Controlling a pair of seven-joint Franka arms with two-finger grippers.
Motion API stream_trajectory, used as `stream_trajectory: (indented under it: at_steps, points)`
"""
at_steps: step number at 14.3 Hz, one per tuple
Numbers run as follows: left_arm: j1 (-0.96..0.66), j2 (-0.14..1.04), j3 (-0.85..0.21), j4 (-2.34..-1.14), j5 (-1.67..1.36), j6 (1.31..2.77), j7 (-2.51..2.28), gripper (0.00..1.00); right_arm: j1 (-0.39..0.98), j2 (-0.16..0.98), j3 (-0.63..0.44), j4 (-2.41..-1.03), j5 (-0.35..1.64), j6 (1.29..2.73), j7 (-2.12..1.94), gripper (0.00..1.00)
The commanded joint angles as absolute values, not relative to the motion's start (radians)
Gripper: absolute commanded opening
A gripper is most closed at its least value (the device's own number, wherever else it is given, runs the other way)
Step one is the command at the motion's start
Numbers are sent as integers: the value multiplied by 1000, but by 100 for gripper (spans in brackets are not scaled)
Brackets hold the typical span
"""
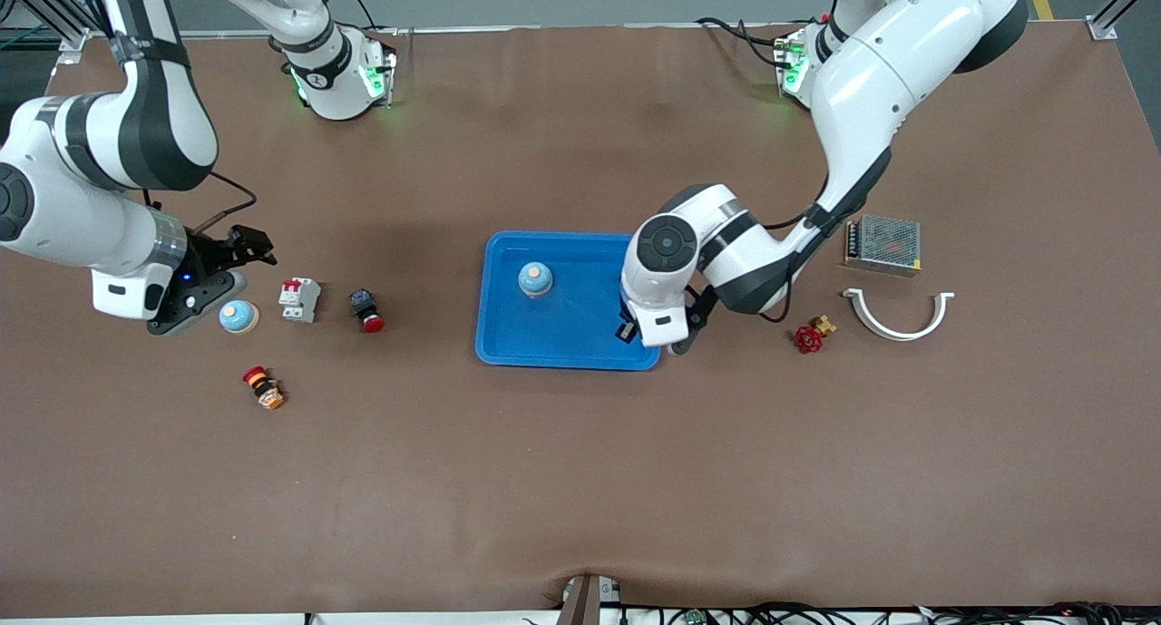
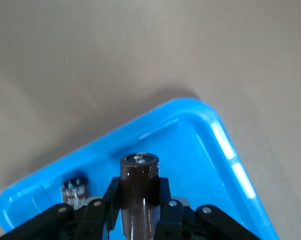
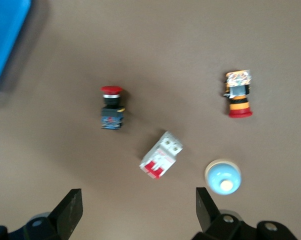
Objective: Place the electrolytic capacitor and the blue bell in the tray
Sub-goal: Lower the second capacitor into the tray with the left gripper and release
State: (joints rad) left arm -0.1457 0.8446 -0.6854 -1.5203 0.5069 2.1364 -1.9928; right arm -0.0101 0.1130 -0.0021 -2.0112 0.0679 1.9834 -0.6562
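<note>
The left gripper (image 2: 138, 220) is clamped on a dark brown cylindrical electrolytic capacitor (image 2: 139, 192) and hangs over the left arm's end of the shallow bright blue plastic tray (image 1: 508, 339), which sits mid-desk. The capacitor stands upright between the fingers (image 2: 110, 202), its silver-topped end facing up. In the left wrist view a small dark boxy part (image 2: 75, 192) lies in the tray near the rim; what it is cannot be made out.

A pale blue dome-shaped bell (image 1: 535, 279) with a tan knob already rests inside the tray, toward its end nearer the right arm.

The right gripper (image 3: 138, 210) hangs with its fingers spread wide and nothing between them, over the brown desk (image 1: 580, 480) toward the right arm's end. Close by it sits a second pale blue bell (image 1: 239, 317). Beside that stand a white circuit breaker with red levers (image 1: 298, 298) and a black push button with a red cap (image 1: 366, 310). A red, yellow and black striped switch (image 1: 263, 387) lies nearer the front camera.
</note>
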Motion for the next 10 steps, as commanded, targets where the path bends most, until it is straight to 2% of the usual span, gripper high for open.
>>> stream_trajectory:
  at_steps: [1, 4, 5, 6, 7, 8, 10]
  points:
    - [-205, 890, -637, -1465, 489, 2121, -2048, 0, -69, 110, 15, -2118, 60, 2132, -792, 100]
    - [-264, 900, -580, -1462, 488, 2121, -2048, 1, -152, 170, 15, -2126, 58, 2200, -1052, 100]
    - [-264, 900, -575, -1462, 486, 2121, -2046, 10, -172, 190, 15, -2126, 58, 2213, -1105, 100]
    - [-264, 903, -574, -1460, 486, 2121, -2045, 30, -182, 207, 15, -2126, 58, 2233, -1153, 100]
    - [-264, 904, -574, -1459, 486, 2121, -2045, 69, -190, 219, 15, -2128, 58, 2253, -1198, 100]
    - [-264, 900, -574, -1459, 491, 2123, -2037, 100, -195, 228, 15, -2128, 52, 2264, -1225, 100]
    - [-262, 891, -574, -1437, 492, 2120, -2033, 100, -218, 247, 15, -2131, 16, 2287, -1250, 100]
